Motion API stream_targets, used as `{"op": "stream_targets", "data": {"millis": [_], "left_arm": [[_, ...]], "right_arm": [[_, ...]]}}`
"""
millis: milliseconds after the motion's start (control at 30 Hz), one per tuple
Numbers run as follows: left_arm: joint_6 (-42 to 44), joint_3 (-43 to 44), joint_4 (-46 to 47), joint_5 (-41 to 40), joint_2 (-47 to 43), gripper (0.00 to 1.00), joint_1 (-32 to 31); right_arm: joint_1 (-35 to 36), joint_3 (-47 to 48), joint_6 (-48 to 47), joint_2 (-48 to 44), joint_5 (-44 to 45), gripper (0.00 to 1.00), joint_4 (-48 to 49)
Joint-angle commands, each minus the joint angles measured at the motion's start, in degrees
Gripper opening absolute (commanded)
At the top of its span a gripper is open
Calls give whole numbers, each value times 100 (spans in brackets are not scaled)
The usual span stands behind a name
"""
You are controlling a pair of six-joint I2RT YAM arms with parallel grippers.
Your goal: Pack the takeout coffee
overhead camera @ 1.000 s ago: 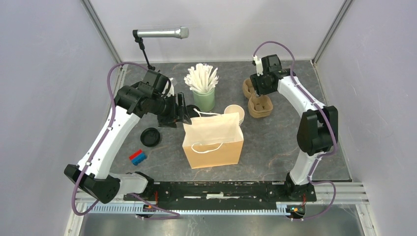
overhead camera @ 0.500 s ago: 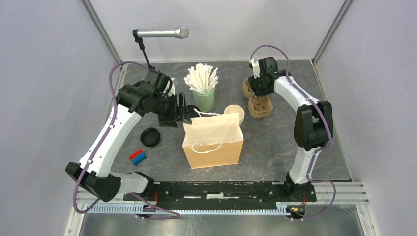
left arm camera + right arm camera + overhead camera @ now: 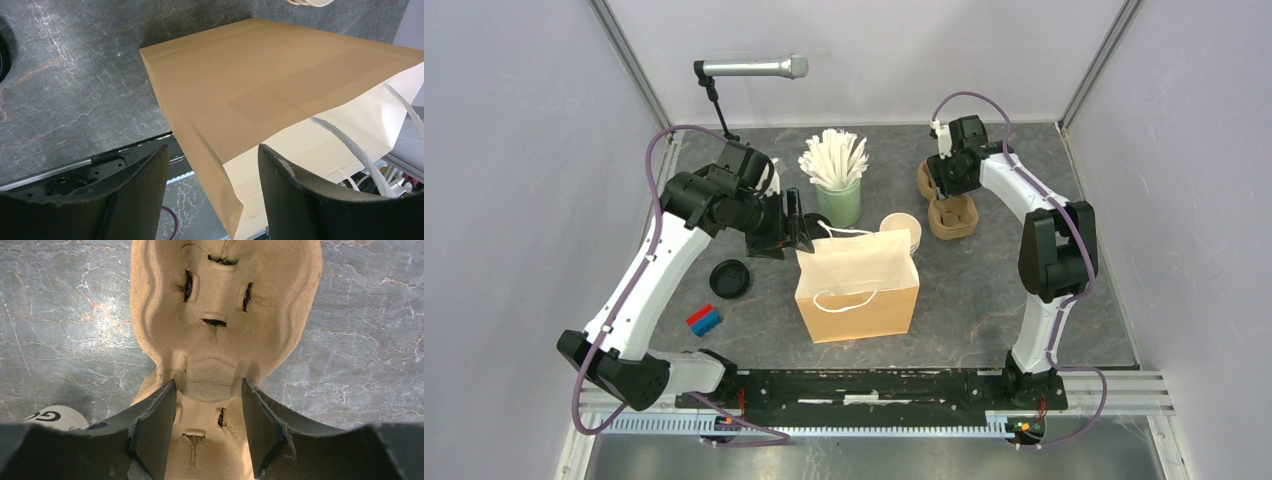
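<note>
The takeout coffee is out of view. A brown paper bag (image 3: 859, 295) stands open mid-table. My left gripper (image 3: 792, 228) hovers at its top left corner, open. In the left wrist view the bag (image 3: 260, 85) has its corner edge running between my left gripper's (image 3: 212, 150) wide-apart fingers without touching them. My right gripper (image 3: 944, 188) is down on a brown pulp cup carrier (image 3: 954, 218) at the back right. In the right wrist view my right gripper (image 3: 209, 385) has its fingers still apart over the narrow waist of the carrier (image 3: 225, 300).
A mint-green cup of white sticks (image 3: 837, 200) and a stack of lidless cream cups (image 3: 904, 228) stand behind the bag. A black lid (image 3: 729, 278) and red and blue blocks (image 3: 704, 318) lie left. A microphone (image 3: 754, 68) hangs at the back. A white printed thing (image 3: 50, 416) peeks in beside the carrier.
My right arm has swung its elbow inward and the gripper has settled onto the carrier, jaws slightly narrower. The left arm and the bag have not moved.
</note>
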Motion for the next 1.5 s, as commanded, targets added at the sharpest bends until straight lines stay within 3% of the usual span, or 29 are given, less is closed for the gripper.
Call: {"op": "stream_targets", "data": {"millis": [0,133,933,1133,1467], "left_arm": [[178,62,56,-55,-110,72,-28],[169,70,73,-65,-110,72,-24],[143,78,69,-151,-158,73,-27],[118,46,70,-173,-212,73,-24],[54,-53,170,-148,-291,73,-24]], "right_arm": [[-34,262,145,-28,-113,57,196],[-43,284,224,-26,-227,52,248],[-93,323,335,168,-116,48,242],[-104,504,332,142,-168,37,132],[-112,636,313,-183,-136,35,-133]]}}
